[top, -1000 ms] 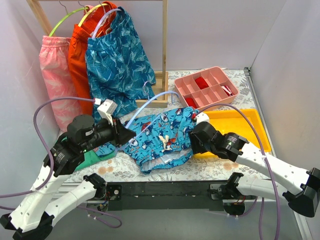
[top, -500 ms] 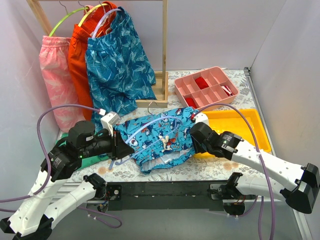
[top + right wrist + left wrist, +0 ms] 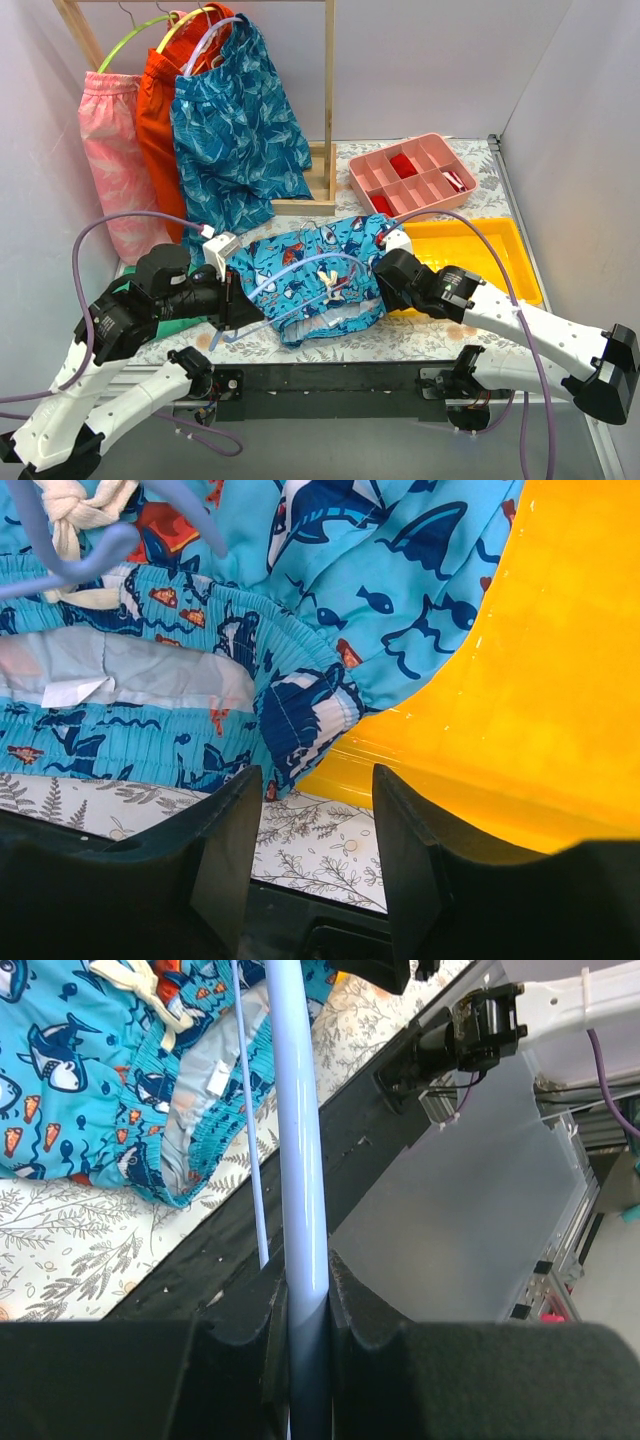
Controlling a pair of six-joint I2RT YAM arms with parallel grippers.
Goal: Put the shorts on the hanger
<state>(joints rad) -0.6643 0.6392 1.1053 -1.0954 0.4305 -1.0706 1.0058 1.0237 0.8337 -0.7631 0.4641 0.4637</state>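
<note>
The shorts (image 3: 320,272) lie crumpled at mid-table, their right edge on the yellow tray (image 3: 490,260). Our left gripper (image 3: 305,1285) is clamped on the hanger (image 3: 300,1140), which reaches over the shorts. Our right gripper (image 3: 312,780) hangs open over the waistband's right corner, gripping nothing.

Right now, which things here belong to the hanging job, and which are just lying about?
In the job: bright blue shark-print swim shorts; thin pale blue plastic hanger, gripped in the left pincer; right pincer, open beside the waistband.
Lying about: pink compartment tray; yellow plastic tray; teal leaf-print shorts, plain orange shorts, pink shorts on the wooden rack.
</note>
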